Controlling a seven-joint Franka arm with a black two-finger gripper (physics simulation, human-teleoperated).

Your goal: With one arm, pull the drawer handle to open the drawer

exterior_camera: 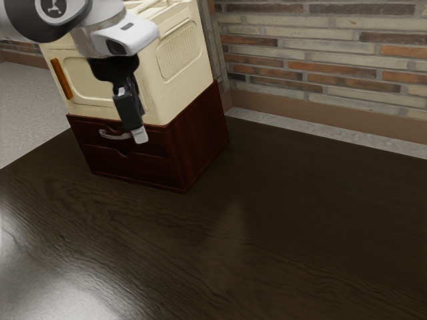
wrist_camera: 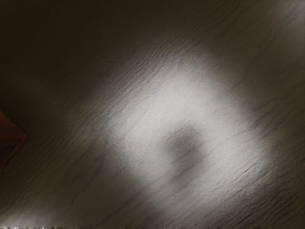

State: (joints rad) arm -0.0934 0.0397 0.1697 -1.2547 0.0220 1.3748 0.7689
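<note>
In the exterior view, a small reddish-brown cabinet [exterior_camera: 200, 140] is seen on the dark wooden table [exterior_camera: 233, 233]. Two drawers are built into its front, one above the other. On the upper drawer [exterior_camera: 155, 144], a curved silver handle [exterior_camera: 115, 135] is fixed; this is the handle to be pulled. The upper drawer is seen closed, with its front level with the cabinet, and the lower drawer [exterior_camera: 140, 168] is seen closed also.

The black gripper [exterior_camera: 139, 135] is held in front of the upper drawer, pointed downward and slightly tilted. Its light-coloured tip is placed just beside the handle's end which is nearer to the exterior view's right. Whether the handle is touched cannot be told. Whether the jaws are spread or pressed together cannot be told either.

On top of the cabinet, a cream-coloured box [exterior_camera: 167, 93] is set, and an orange bar [exterior_camera: 61, 79] is mounted on its front. Behind the table, a brick wall [exterior_camera: 320, 60] is seen, and its foot is bordered by a brown skirting board [exterior_camera: 320, 120].

In the wrist view, a corner of the cabinet is seen, and a bright reflection [wrist_camera: 167, 95] is thrown on the table.
</note>
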